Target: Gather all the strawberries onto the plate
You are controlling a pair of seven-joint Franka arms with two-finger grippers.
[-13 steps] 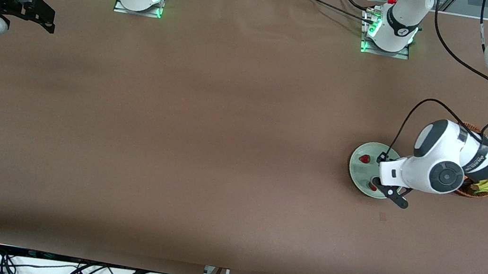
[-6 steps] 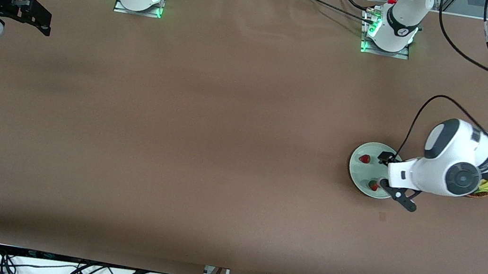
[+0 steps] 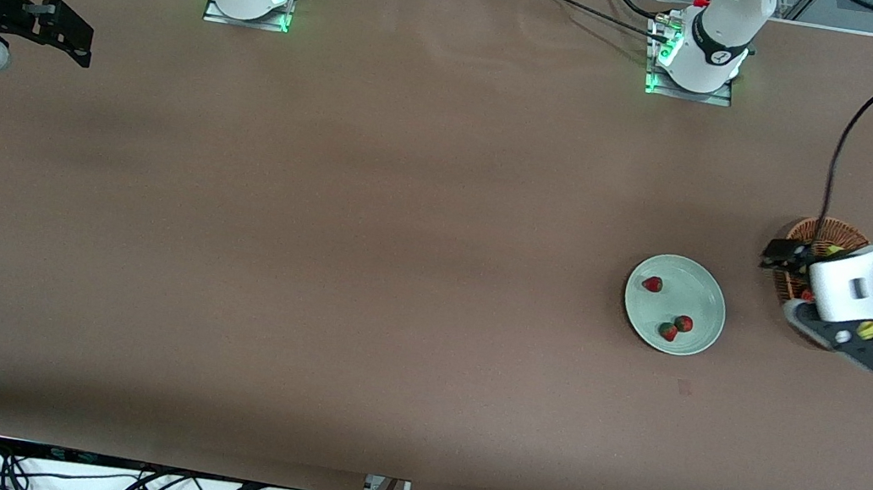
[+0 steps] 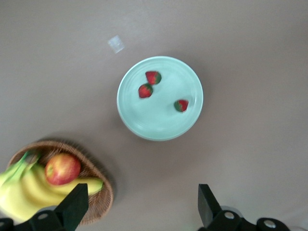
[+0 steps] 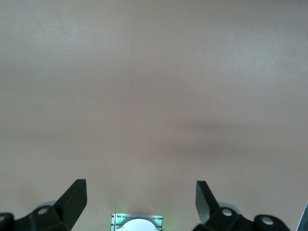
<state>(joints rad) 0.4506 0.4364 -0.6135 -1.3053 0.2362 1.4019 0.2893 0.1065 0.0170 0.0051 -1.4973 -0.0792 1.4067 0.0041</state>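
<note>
with its black fingers [image 4: 72, 207] spread wide and nothing between them, the left gripper [image 3: 825, 308] hangs over the brown wicker basket [image 3: 792, 282] at the left arm's end of the table, and the white left arm sweeps in from that edge of the front view. in the left wrist view the left gripper's two fingertips frame bare tabletop, with the basket beside one of them; inside it sit a red-yellow apple [image 4: 62, 169] and a bunch of yellow bananas [image 4: 29, 190].

just beside the basket, toward the right arm's end, rests the round, shallow, pale mint-green plate [image 3: 694, 294], flat on the brown cloth-covered table [image 3: 367, 252]. and there they are: three tiny red strawberries with dark green caps, all in the plate. one strawberry [image 3: 652, 284] lies alone on the part of the plate farther from the front camera; the other pair of strawberries [image 3: 676, 327] lie close together, nearer to that camera, touching or almost so. a small pale scrap [image 4: 116, 44] lies on the table near the plate, nearer to the front camera.

over at the right arm's end, the right gripper [image 3: 68, 38] waits above the table edge, its dark fingers [image 5: 72, 199] also held well apart on nothing, only bare brown surface below them.
</note>
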